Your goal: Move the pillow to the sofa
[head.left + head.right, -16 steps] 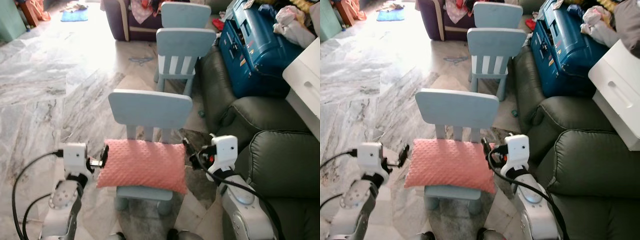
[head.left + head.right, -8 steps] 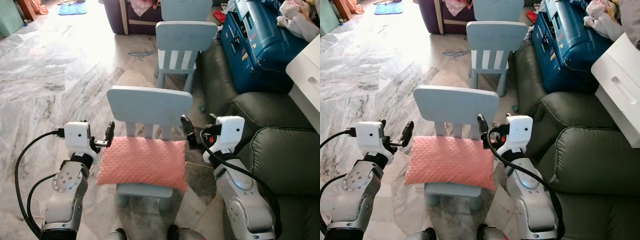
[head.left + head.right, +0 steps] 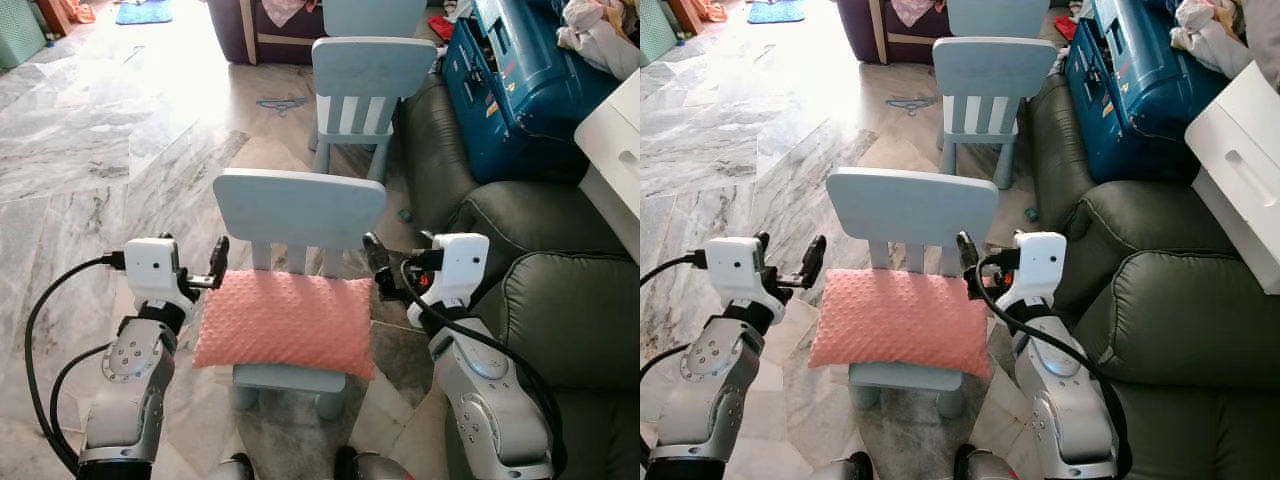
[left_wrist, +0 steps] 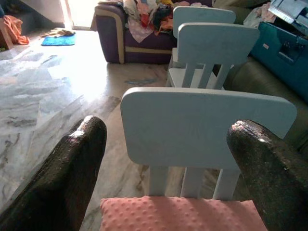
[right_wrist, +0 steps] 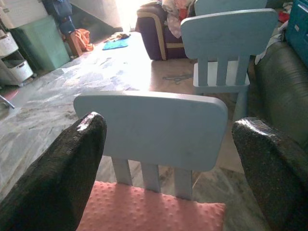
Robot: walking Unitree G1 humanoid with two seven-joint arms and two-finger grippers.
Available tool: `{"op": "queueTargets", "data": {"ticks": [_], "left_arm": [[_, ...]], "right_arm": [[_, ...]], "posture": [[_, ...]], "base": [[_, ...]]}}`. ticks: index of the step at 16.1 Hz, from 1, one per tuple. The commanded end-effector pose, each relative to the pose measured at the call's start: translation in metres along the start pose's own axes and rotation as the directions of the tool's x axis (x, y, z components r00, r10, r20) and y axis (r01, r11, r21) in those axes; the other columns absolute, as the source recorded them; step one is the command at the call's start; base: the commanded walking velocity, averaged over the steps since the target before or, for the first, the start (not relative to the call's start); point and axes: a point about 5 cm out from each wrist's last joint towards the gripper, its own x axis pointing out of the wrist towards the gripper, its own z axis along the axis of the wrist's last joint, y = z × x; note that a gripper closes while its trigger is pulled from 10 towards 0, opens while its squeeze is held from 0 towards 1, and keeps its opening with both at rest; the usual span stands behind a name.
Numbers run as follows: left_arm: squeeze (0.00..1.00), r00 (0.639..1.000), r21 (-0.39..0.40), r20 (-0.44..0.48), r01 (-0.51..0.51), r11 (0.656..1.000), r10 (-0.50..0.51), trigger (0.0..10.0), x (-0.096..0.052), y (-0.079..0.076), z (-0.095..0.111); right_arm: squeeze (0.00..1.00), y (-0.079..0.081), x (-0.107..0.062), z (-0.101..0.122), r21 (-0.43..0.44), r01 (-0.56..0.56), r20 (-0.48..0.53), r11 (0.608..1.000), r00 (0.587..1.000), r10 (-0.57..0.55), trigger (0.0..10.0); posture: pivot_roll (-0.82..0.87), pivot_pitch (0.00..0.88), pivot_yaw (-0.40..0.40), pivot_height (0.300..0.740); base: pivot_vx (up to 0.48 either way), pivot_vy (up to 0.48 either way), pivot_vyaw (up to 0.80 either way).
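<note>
Pillow (image 3: 285, 324), pink, lies centre-low in the frame on the small blue chair (image 3: 300, 215), overhanging the seat's left and right sides. At lower left, the left gripper (image 3: 218, 268) is spread wide beside it; the right gripper (image 3: 374, 262) likewise gapes, empty. A one-sided squeeze could tip the pillow onto the marble floor (image 3: 90, 190). Rightward, the grey sofa (image 3: 560, 310) offers bare cushion, just beside the chair.

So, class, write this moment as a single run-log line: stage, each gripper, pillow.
stage: pre-grasp | left gripper: open, beside pillow's left end | right gripper: open, beside right end | pillow: flat on blue chair | sofa: robot's right
</note>
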Motion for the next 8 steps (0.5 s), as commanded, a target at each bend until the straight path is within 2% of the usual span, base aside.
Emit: {"op": "queueTargets", "data": {"ticks": [1,4,5,8], "left_arm": [[0.00,1.000,0.002,0.003,-0.004,1.000,0.004,10.0,-0.001,0.000,0.003],[0.00,1.000,0.014,0.006,-0.003,1.000,0.003,10.0,-0.003,0.002,0.004],[0.00,1.000,0.021,0.002,0.005,1.000,-0.005,10.0,-0.006,0.002,0.003],[0.00,1.000,0.019,-0.005,0.014,1.000,-0.014,10.0,-0.012,-0.003,-0.001]], "right_arm": [[0.00,-0.002,-0.002,0.006,0.000,0.003,0.021,1.000,1.000,-0.003,10.0],[0.00,-0.010,-0.007,0.003,-0.023,0.015,0.009,1.000,1.000,-0.015,10.0],[0.00,-0.014,-0.010,0.002,-0.059,0.015,0.005,0.998,1.000,-0.015,10.0],[0.00,-0.025,-0.017,-0.002,-0.081,0.041,-0.010,0.996,0.999,-0.042,10.0]], "posture": [[-0.06,0.203,-0.036,0.740],[-0.06,0.185,-0.037,0.740],[-0.06,0.175,-0.037,0.740],[-0.06,0.135,-0.034,0.740]], "base": [[0.000,0.000,0.00],[0.000,0.000,0.00],[0.000,0.000,0.00],[0.000,0.000,0.00]]}}
